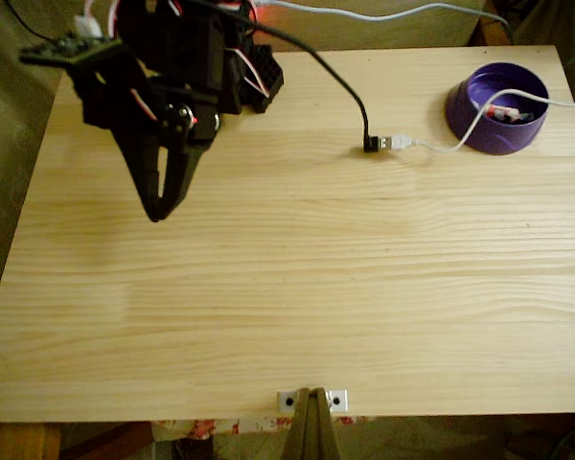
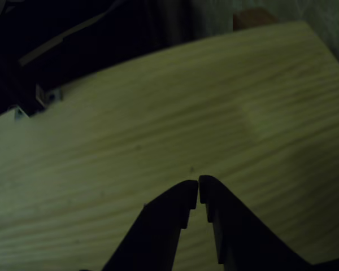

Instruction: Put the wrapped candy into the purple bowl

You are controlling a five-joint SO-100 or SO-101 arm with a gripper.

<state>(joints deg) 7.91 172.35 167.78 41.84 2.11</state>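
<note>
Item, purple bowl (image 1: 498, 108), far right corner of the pine worktop (image 1: 297, 287) in the fixed view: you will find the wrapped candy (image 1: 504, 113) lying inside it, with a white cable (image 1: 439, 144) draped across its rim and running to a USB plug (image 1: 395, 143) just left of the bowl. Item, end effector (image 1: 156, 213): well to the left of the bowl, hanging above bare wood, its jaws pressed together on nothing, as the other view (image 2: 198, 191) confirms. By the look of it the deposit step is done, so your next move calls only for parking the arm clear of the bowl.
</note>
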